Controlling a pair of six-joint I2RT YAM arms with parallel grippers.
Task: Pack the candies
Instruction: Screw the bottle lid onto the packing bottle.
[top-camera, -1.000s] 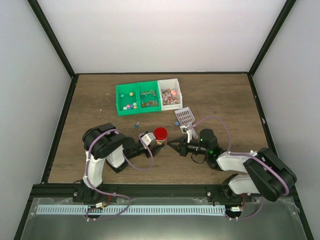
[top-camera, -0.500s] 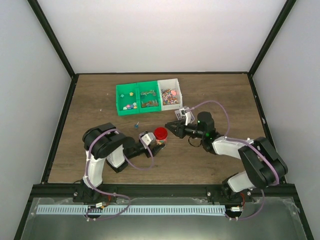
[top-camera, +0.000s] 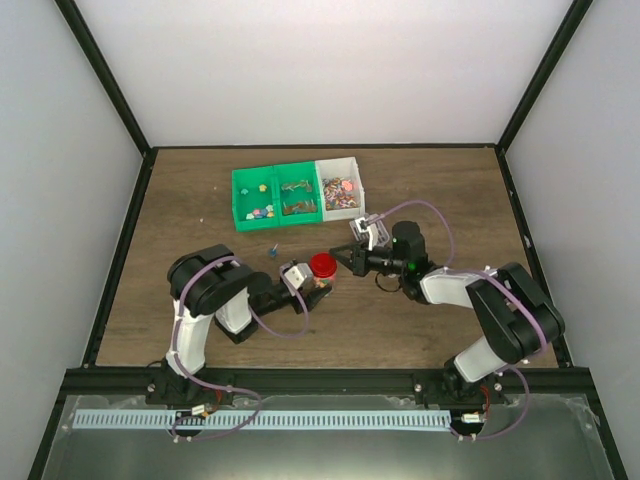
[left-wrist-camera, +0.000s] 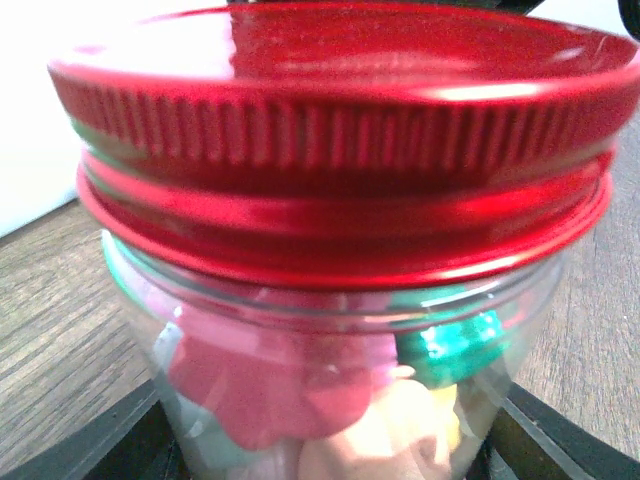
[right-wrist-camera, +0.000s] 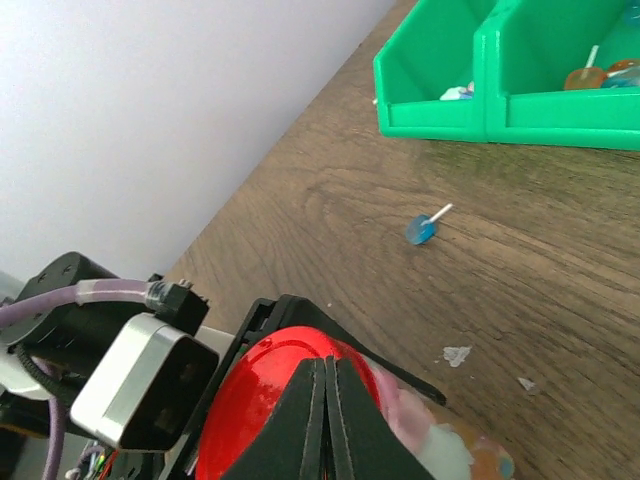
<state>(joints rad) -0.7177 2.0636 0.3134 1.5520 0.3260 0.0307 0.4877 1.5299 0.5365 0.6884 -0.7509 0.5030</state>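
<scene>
Here the left tool (top-camera: 314, 285) is clamped on a clear plastic jar (left-wrist-camera: 300, 305) with a round red metal lid (left-wrist-camera: 330, 150), near the middle of the brown wooden worktop (top-camera: 190, 220). Small mixed-colour candies (left-wrist-camera: 260, 385) sit inside the jar. The right tool (right-wrist-camera: 328, 395), jaws pressed together, points at the lid.

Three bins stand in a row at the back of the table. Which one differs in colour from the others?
The white bin at the row's right end; the left bin and the middle bin are both green.
</scene>
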